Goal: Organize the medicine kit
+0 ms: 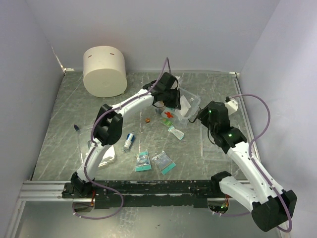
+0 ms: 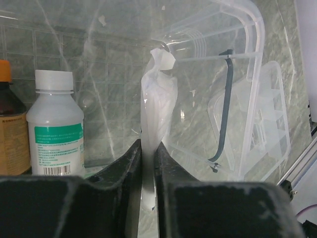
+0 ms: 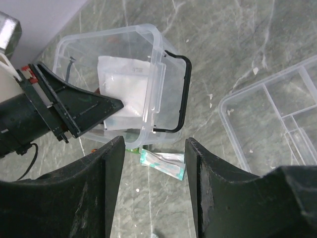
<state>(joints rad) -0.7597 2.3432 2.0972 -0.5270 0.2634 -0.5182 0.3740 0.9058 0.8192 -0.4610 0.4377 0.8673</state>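
The medicine kit (image 1: 184, 105) is a clear box with a red cross (image 1: 169, 114) and a black handle (image 3: 184, 94), standing open at the table's middle back. My left gripper (image 1: 168, 101) reaches into it, shut on a white plastic packet (image 2: 158, 99), which also shows in the right wrist view (image 3: 124, 89). In the left wrist view (image 2: 147, 146) a white bottle with a green label (image 2: 54, 131) and a brown bottle (image 2: 10, 129) stand left of the packet. My right gripper (image 1: 198, 118) is open and empty just right of the kit, above the table (image 3: 154, 145).
A teal-edged packet (image 3: 163, 163) lies in front of the kit. A small bottle (image 1: 129, 141), two packets (image 1: 143, 161) (image 1: 164, 162) and a small brown item (image 1: 147, 120) lie nearer. Clear divided trays sit right (image 3: 277, 114) and left (image 1: 94, 144). A cream cylinder (image 1: 104, 71) stands back left.
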